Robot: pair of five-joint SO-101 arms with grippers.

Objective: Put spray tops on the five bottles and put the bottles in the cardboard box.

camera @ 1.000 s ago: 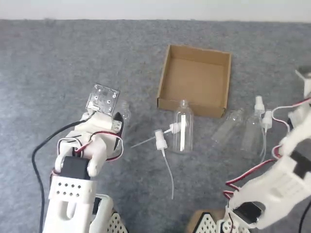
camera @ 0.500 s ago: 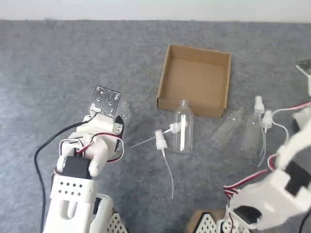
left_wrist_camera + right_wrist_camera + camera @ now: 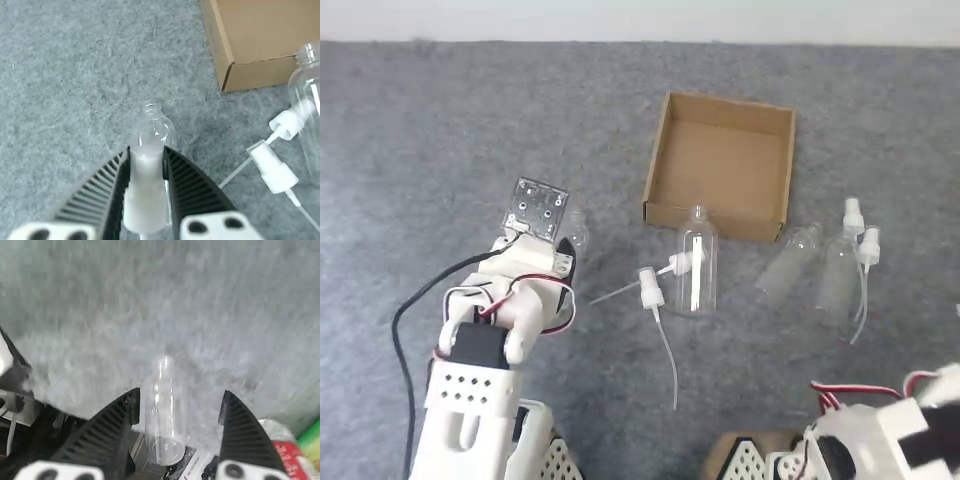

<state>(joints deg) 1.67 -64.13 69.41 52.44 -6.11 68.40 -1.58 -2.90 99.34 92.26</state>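
High view: the left gripper [image 3: 568, 248] is pinching a white spray top near a small clear plastic bottle [image 3: 577, 232]. A loose white spray top [image 3: 651, 291] is lying just beside it, nearer this arm. Left wrist view: the bottle's neck is pointing straight ahead of the jaws. Right wrist view: the right gripper [image 3: 175, 405] is gaping wide.

Left arm [image 3: 470, 385]: stretched forward from its base, red and black cables looped over the wrist. Left gripper [image 3: 146, 150]: black ribbed fingers [image 3: 112, 192] clamped on a white spray top, with a clear bottle [image 3: 152, 125] lying just ahead of the fingertips. Right arm [image 3: 880, 440]: folded low, white links bunched over its base. Right gripper [image 3: 181, 395]: jaws spread wide, tips well apart.
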